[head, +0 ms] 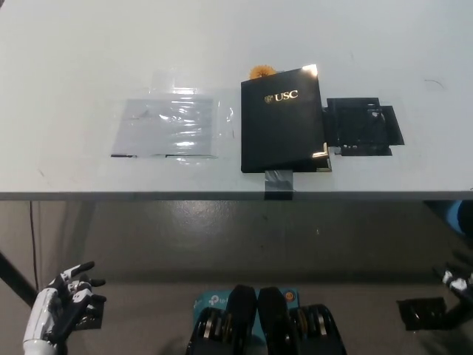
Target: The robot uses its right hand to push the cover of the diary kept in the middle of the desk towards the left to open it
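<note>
A black diary [283,120] with gold "USC" lettering lies closed in the middle of the pale desk [89,52], its cover flat. A strip of grey tape [278,183] runs from its near edge over the desk's front edge. My white left hand [65,301] hangs below the desk at the lower left with its fingers apart and holds nothing. My black right hand [457,285] shows only partly at the lower right edge, below desk level and far from the diary; its fingers are too dark and cropped to read.
A clear plastic sheet [171,127] lies flat left of the diary. A patch of black tape strips [362,126] sits just right of the diary. A small orange object [261,72] peeks out behind the diary's far edge. The desk's front edge [148,195] runs across the picture.
</note>
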{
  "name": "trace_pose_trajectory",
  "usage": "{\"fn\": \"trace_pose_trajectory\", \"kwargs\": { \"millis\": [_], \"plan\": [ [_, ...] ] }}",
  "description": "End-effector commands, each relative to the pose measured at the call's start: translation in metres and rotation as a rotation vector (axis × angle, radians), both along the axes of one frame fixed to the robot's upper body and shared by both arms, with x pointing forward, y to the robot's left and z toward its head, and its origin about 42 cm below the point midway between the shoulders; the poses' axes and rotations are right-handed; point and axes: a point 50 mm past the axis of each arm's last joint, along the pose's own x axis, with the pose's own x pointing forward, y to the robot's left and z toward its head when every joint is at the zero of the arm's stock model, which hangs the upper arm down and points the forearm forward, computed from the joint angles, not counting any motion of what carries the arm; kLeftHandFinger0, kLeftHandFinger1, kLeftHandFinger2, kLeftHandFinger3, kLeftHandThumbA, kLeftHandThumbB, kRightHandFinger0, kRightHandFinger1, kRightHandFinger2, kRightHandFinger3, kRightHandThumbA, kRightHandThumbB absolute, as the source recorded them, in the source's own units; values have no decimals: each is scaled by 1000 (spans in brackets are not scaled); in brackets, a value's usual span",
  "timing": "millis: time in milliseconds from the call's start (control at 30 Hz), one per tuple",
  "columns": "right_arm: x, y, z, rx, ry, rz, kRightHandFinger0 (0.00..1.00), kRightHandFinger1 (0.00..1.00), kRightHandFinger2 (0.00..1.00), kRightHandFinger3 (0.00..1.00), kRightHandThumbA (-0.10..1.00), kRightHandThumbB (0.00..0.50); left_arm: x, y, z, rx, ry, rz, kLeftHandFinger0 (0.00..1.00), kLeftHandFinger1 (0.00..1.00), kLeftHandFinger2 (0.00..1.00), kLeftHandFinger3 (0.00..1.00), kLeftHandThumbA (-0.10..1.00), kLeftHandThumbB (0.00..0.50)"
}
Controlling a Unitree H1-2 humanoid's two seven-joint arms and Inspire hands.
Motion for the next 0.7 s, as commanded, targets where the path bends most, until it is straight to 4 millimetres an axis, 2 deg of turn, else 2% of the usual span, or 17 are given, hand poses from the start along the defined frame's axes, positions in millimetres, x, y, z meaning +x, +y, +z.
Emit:
{"fn": "trace_pose_trajectory", "kwargs": {
  "millis": [0, 33, 67, 100, 133, 267, 300, 333, 367, 433, 500, 667],
  "plan": [
    [18, 5, 42, -81, -110, 127, 574, 631, 701, 810, 1000, 206, 2, 5, 9, 9, -24, -9, 353, 436, 532, 683, 368, 292],
    [27, 13, 61, -104, -161, 184, 577, 643, 726, 827, 1000, 191, 2, 5, 9, 13, -23, -12, 365, 442, 537, 686, 365, 293],
    [28, 13, 63, -107, -165, 189, 577, 644, 728, 828, 1000, 191, 2, 5, 10, 13, -23, -12, 366, 442, 537, 687, 365, 292],
    [33, 17, 84, -159, -214, 236, 549, 634, 739, 842, 1000, 188, 3, 2, 8, 8, -15, -24, 377, 445, 537, 690, 379, 296],
    [35, 19, 91, -173, -223, 249, 548, 634, 743, 847, 1000, 213, 2, 1, 8, -3, -18, -22, 374, 442, 534, 687, 376, 303],
    [46, 31, 121, -217, -282, 293, 557, 631, 725, 849, 1000, 193, 0, 0, 6, -8, -17, -16, 357, 434, 517, 651, 365, 313],
    [46, 31, 121, -217, -281, 294, 557, 631, 725, 848, 1000, 193, -1, 1, 6, -8, -17, -16, 357, 434, 517, 651, 365, 313],
    [55, 41, 142, -198, -329, 328, 529, 605, 695, 824, 1000, 205, 0, 0, 5, -15, -17, -9, 353, 433, 516, 637, 353, 331],
    [59, 46, 152, -197, -356, 347, 521, 599, 694, 819, 1000, 184, 1, 1, 5, -17, -21, -10, 353, 433, 517, 634, 354, 334],
    [67, 56, 165, -211, -388, 367, 503, 580, 681, 805, 1000, 191, 3, 1, 6, -7, -28, -13, 342, 423, 505, 634, 388, 365],
    [75, 62, 174, -213, -407, 375, 499, 573, 658, 792, 1000, 201, 6, 1, 8, -1, -30, -19, 352, 431, 514, 643, 398, 362],
    [89, 75, 185, -214, -438, 381, 505, 558, 631, 774, 1000, 183, 8, 0, 10, -6, -34, -14, 368, 434, 507, 639, 365, 319]
  ]
}}
